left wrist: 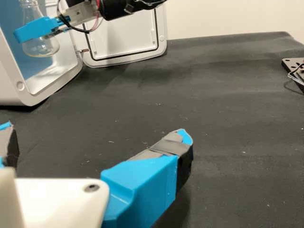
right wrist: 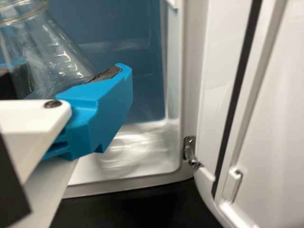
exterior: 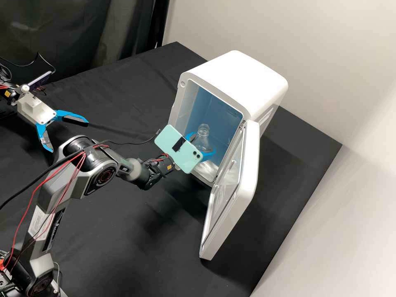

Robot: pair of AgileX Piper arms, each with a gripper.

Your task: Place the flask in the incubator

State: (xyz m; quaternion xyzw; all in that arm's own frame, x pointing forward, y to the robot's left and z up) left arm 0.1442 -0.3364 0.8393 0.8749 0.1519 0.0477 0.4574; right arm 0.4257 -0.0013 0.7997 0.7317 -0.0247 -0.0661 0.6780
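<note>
Flask (exterior: 201, 135) of clear glass is inside the incubator (exterior: 251, 80), in the blue chamber, with its neck upright. The right pincer (exterior: 201, 145) holds it, one blue finger on each side of the body. In the right wrist view the finger (right wrist: 97, 107) presses on the sloped glass of the flask (right wrist: 45, 52). Past it a strip of pale floor stays free up to the hinge-side wall. Whether the base touches the floor, I cannot tell.

The door (exterior: 229, 194) is swung fully open and hangs at the near right side of the cabinet. The arm comes in from the left, so the whole mouth is free for it. The lower corner of the door is near the right edge of the worktop (exterior: 144, 235). The incubator itself stands close to the far right edge, just beside the light wall.

The left pincer (exterior: 66, 134) is at the far left, above the worktop, with its fingers spread wide and nothing between them. It is well apart from the incubator, and broad bare black cloth lies between them.
</note>
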